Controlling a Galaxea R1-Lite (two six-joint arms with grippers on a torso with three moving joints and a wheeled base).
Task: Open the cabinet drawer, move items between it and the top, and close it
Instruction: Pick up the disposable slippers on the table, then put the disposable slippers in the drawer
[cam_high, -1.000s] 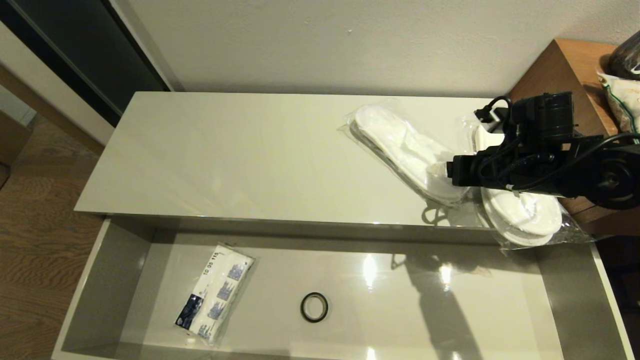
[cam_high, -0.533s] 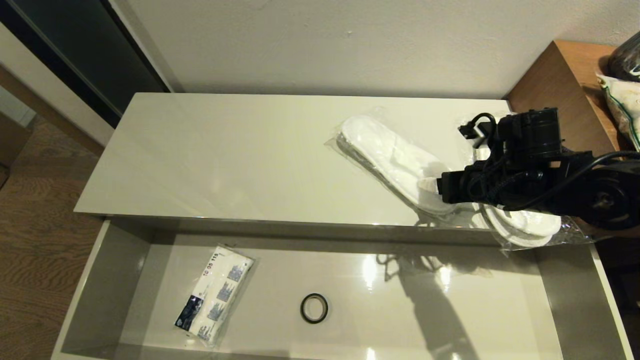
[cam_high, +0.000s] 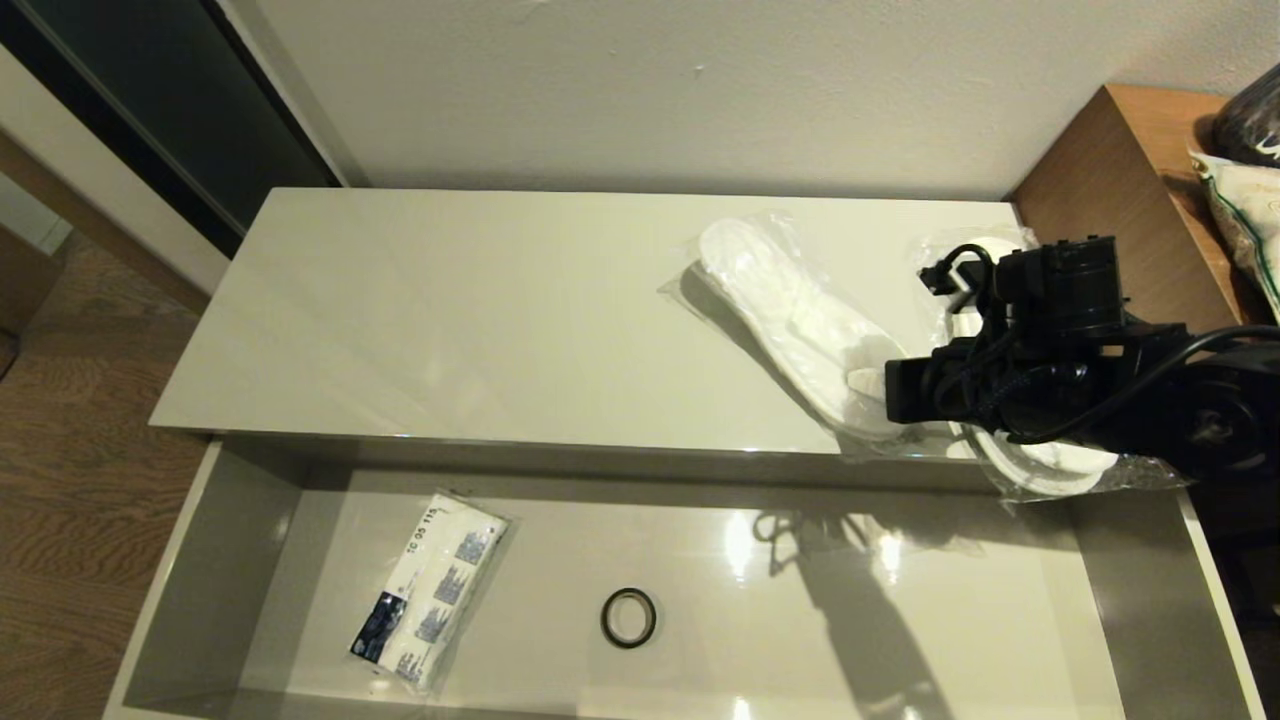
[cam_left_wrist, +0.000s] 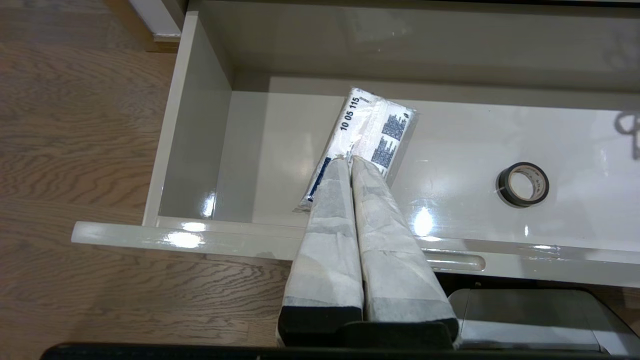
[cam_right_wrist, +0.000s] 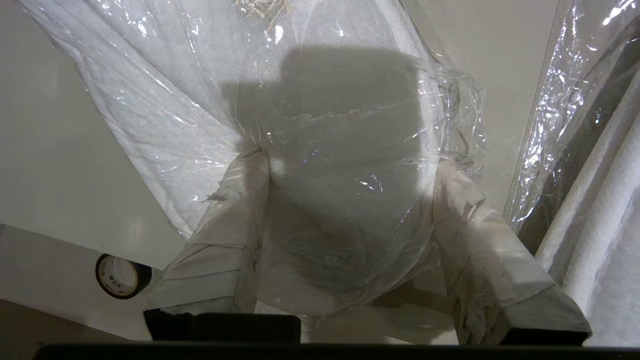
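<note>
The drawer stood pulled out, holding the packet at its left end and a black ring mid-floor. Both slipper bags lay on the top: the near bag diagonally at the right, the far bag overhanging the front right edge. The right gripper straddled the near bag's end, jaws partly closed with each finger touching the bag's sides. The left gripper hung over the drawer's front left, jaws shut and empty. The risk, I judged, was the slick film: fingers might catch only plastic, so the slippers could slide or sag free during lifting, or drag the overhanging far bag off the edge
</note>
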